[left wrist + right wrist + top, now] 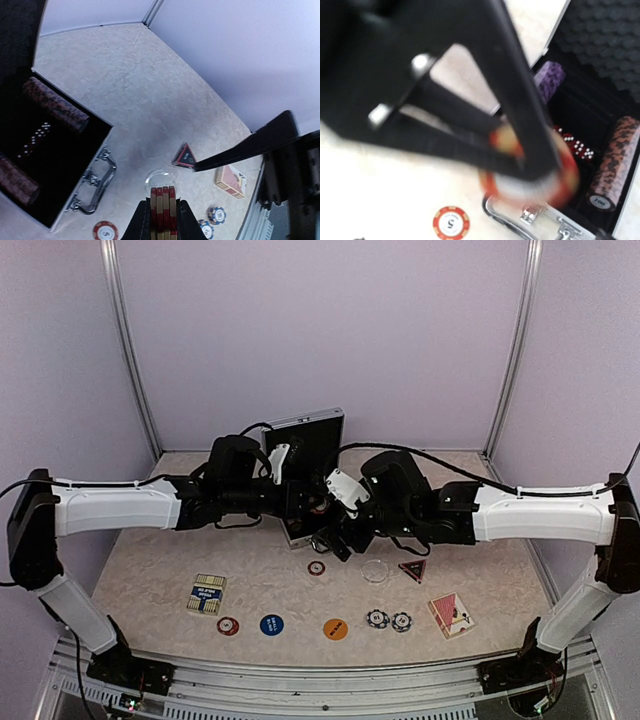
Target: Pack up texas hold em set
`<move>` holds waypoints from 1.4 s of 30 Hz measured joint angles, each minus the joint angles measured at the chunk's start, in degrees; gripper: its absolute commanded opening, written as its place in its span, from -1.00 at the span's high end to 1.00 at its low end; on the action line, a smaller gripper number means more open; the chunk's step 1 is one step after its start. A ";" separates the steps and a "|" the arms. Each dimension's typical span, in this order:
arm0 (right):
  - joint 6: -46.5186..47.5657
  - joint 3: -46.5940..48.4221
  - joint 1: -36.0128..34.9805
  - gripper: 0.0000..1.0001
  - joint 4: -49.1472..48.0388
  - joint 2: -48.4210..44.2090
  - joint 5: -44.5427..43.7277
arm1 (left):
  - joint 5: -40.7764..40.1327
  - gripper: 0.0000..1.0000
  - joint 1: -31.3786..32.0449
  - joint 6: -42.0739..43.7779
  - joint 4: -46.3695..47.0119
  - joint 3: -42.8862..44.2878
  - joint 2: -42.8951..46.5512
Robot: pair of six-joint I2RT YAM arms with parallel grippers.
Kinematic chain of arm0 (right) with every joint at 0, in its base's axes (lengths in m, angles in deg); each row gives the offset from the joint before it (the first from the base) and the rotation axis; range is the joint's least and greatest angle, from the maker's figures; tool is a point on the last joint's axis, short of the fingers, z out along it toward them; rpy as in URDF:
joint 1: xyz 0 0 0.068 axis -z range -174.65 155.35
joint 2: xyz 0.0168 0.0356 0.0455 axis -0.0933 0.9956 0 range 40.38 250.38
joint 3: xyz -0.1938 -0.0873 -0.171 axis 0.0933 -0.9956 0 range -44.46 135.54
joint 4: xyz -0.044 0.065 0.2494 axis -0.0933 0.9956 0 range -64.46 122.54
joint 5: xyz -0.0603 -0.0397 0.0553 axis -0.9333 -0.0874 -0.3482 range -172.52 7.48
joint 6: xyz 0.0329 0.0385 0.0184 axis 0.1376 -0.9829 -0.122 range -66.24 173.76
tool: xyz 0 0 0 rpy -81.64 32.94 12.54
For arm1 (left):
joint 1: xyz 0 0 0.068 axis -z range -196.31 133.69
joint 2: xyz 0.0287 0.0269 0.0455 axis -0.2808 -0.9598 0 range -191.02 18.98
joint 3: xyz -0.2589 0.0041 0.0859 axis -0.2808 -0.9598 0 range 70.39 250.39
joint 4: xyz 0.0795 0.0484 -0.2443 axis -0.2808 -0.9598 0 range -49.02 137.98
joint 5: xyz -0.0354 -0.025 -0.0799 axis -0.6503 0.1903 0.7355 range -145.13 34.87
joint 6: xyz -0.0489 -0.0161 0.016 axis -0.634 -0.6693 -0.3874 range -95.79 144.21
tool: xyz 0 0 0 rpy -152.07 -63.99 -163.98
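Case [305, 440] is mid-bench toward the far edge, open, lid standing upright. It's a silver aluminium shell with black lining, egg-crate foam in the lid and a metal handle [95, 184] on the near wall. Inside I count two chip rolls, a purple roll [547, 80] and a brownish roll [615, 160]. A row of dark red dice [572, 144] lies between them, too small to count.

Left gripper [162, 212] is clamped on a red chip stack [162, 200]: four red-and-cream chips, edge-on, held off the bench on the case's handle side. Right gripper [332, 538] is right beside it. Its wrist view is blurred and mostly blocked, but its fingers are apart.

Loose on the bench [150, 570], counted:
- 2 single red chips: front red chip [316, 567] just ahead of the case, near red chip [228, 626] by the near edge
- 2 blue-striped chips side by side by the near edge: first striped chip [377, 618], second striped chip [401, 621]
- 1 blue disc [271, 624] and 1 orange disc [335, 628], both by the near edge
- 1 clear disc [376, 571], with 1 dark triangle [412, 570] just to its right
- 2 decks: blue-and-gold deck [207, 593] toward the near-left corner, red deck [451, 614] toward the near-right corner
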 measured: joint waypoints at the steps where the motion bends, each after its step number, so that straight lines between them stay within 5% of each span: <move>1: -0.13 -0.13 0.00 -0.99 0.15 -0.74 -0.02 | -0.37 0.97 -0.70 1.01 -0.66 0.04 0.15; 10: -3.41 -6.75 0.00 -0.99 0.98 -10.71 -1.90 | -6.45 0.98 -7.85 12.70 -8.24 0.04 1.51; 20: -7.56 -12.15 0.09 -1.00 3.26 -18.58 -5.05 | -10.38 1.00 -8.04 27.21 -12.17 1.92 1.44; 42: -13.57 -19.58 1.77 -0.99 7.26 -24.87 -5.70 | -12.85 1.00 -7.32 45.38 -15.91 9.81 -9.70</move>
